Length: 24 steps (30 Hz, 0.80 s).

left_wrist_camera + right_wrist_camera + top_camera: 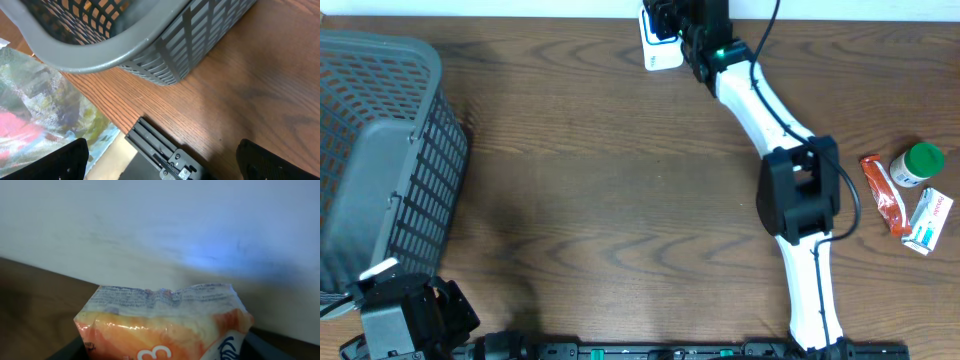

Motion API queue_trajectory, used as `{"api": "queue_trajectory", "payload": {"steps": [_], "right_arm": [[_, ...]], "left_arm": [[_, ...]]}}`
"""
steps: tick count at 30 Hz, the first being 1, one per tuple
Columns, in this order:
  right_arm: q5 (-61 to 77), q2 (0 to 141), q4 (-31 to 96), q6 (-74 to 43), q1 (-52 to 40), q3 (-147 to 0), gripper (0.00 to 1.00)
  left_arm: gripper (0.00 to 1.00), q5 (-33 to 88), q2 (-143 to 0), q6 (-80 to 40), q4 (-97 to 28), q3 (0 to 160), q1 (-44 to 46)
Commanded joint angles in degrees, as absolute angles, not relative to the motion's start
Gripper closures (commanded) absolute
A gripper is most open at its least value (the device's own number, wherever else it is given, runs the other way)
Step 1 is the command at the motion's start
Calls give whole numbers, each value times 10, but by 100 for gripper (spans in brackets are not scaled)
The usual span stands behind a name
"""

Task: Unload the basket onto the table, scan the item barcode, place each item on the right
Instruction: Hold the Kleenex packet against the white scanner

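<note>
Because a barcode can only be read when its printed face is turned toward the reader, the right gripper (692,38) is stretched out to the far edge of the worktop (600,200). Its jaws are closed partway on an orange-and-white packet (165,325), one on each side, leaving the crimped top seam clear ahead. The packet is thus lifted off the wood and held just in front of the pale wall (150,220), where a faint bluish glow falls. I judge that glow to be the reader's light, though I cannot pick out the reader itself with certainty. From overhead a white object (660,48) sits just beside the gripper at that edge. Whether it is the scanner or the packet's own side cannot be told. No barcode shows in the wrist view, so it is unclear which face is being presented.

The left gripper (430,310) is parked at the near left corner, beside the grey basket (380,150). Its jaws are spread wide with nothing between them. By my reading it is kept out of the way there, close to where scanned goods would go. On the right, well apart from the scanning spot, lie a green-capped bottle (917,165), an orange sachet (885,195) and a white box (928,220). They are grouped close together on the right arm's side, probably as the queue.
</note>
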State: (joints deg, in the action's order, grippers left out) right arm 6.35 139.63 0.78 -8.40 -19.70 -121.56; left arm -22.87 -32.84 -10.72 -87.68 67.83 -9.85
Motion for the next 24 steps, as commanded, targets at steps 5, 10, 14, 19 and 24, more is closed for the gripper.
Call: {"api": "queue_trajectory", "payload": {"steps": [5,10,14,19,24], "right_arm": [[5,1467,-25,-72,-208,-1221,41],[-23,1492,-32,-72,-216,-1221,40],[-23,1492,-39,-72,-220,-1221,40],[-23,1487,-22,-72,-221,-1233,41],[-23,1449,59,-69,-220,-1250,48]], "left_arm": [[5,-236,-326,-112,-878,679,-96],[5,-236,-326,-112,-878,679,-96],[5,-236,-326,-112,-878,679,-96],[5,-236,-326,-112,-878,679,-96],[5,-236,-326,-112,-878,679,-96]]}}
